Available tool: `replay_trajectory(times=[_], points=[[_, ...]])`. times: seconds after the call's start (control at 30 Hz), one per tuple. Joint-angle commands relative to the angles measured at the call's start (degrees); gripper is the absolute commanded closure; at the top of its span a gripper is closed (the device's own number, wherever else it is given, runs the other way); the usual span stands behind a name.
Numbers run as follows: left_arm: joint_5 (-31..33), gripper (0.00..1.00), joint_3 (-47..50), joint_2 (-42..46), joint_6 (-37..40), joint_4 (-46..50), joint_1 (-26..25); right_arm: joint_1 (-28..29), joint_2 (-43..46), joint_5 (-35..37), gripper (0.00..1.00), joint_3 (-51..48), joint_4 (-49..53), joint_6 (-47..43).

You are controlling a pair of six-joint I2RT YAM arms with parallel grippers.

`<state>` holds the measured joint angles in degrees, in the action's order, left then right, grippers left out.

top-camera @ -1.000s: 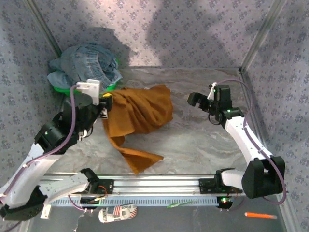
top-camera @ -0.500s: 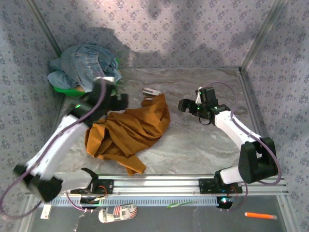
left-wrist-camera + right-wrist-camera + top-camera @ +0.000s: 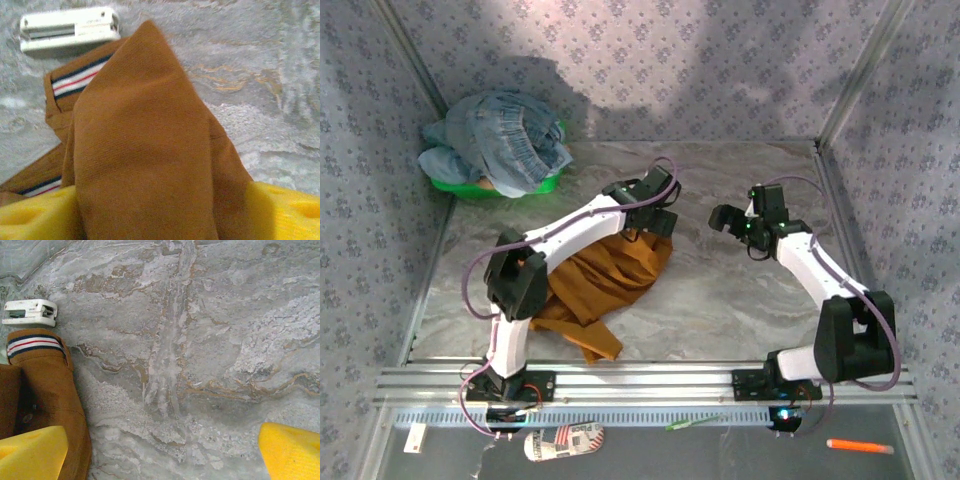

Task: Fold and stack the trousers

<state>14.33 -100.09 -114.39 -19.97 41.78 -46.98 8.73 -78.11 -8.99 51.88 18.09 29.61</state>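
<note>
Loosely heaped trousers, left gripper at their far edge

Crumpled and unfolded, the trousers (image 3: 605, 275) lie on the table (image 3: 740, 300), left of centre, with one leg trailing toward the near rail. The left arm reaches out across the heap, and the left gripper (image 3: 658, 218) sits at the far right edge of the cloth.

From the left wrist, a thick fold of the trousers (image 3: 145, 150) fills the gap between the yellow pads (image 3: 30, 215) and overlaps both of them. The pads show far apart at the two bottom corners. I cannot tell whether they are clamping the cloth or only straddling it. A striped waistband (image 3: 75, 80) shows beside the fold, and a small white stapler (image 3: 67, 27) lies on the table just past it.

The right gripper (image 3: 720, 215) is over bare table to the right of the trousers, near them but apart. From the right wrist, its jaws are spread wide with nothing but marble between them (image 3: 162, 450). The trousers (image 3: 50, 390) lie at the left edge of that view, partly behind the left pad, with the waistband (image 3: 32, 344) just beside the stapler (image 3: 29, 312).

A green basin (image 3: 455, 185) piled with jeans (image 3: 500, 145) stands in the far left corner, well apart from the trousers.
</note>
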Motion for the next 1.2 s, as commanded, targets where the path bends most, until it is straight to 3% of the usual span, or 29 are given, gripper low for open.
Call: replay_trajectory(times=[0.0,0.03,0.07,0.13,0.33,0.47,0.57,0.63,0.7,0.8,0.9,0.97,1.07,1.17], points=[[1.0,0.72,-2.6,0.3,2.8,0.9,0.4,-0.1,1.7,-1.4,0.0,-0.4,1.3,0.3],[2.4,0.9,-2.5,1.4,3.3,1.5,0.4,0.0,1.7,-1.6,0.0,-0.3,1.3,0.2],[3.6,1.0,-1.6,3.6,4.4,1.4,0.3,0.2,1.8,-1.7,0.0,-0.2,1.3,0.2],[5.7,1.0,2.0,10.5,6.7,-0.5,0.0,1.1,1.8,-1.7,0.0,-0.1,1.1,0.4],[5.6,1.0,22.2,41.7,12.1,-4.2,1.7,5.9,0.6,-1.1,0.01,0.6,-0.2,1.4],[5.4,1.0,33.5,57.8,6.1,0.5,7.1,11.1,-2.5,-1.7,0.0,1.9,-3.6,3.0],[6.3,1.0,40.9,64.9,0.2,1.1,10.1,16.0,-7.5,-2.3,0.0,4.9,-5.5,4.1],[9.7,0.81,44.3,67.4,-4.3,2.1,11.9,18.9,-11.1,-3.1,0.0,7.6,-5.8,4.6],[12.2,0.19,46.1,67.9,-8.5,5.2,15.1,21.7,-14.3,-3.0,0.0,10.1,-5.2,4.5],[11.1,0.08,44.3,66.5,-10.3,8.7,19.5,23.9,-16.2,-1.2,0.0,11.8,-3.9,3.8],[8.5,0.01,38.1,62.4,-10.0,12.5,18.3,23.3,-15.5,0.5,0.0,11.8,-1.9,2.9],[9.9,0.01,33.7,58.3,-9.2,14.1,12.1,21.9,-14.2,2.0,0.0,11.4,0.0,2.5],[17.1,0.01,26.4,49.4,-9.8,17.6,-3.1,17.6,-11.5,4.0,0.0,9.9,2.7,2.3],[17.4,0.01,22.1,38.6,-11.2,17.5,-14.4,11.2,-8.7,4.9,0.0,7.8,6.0,2.5]])
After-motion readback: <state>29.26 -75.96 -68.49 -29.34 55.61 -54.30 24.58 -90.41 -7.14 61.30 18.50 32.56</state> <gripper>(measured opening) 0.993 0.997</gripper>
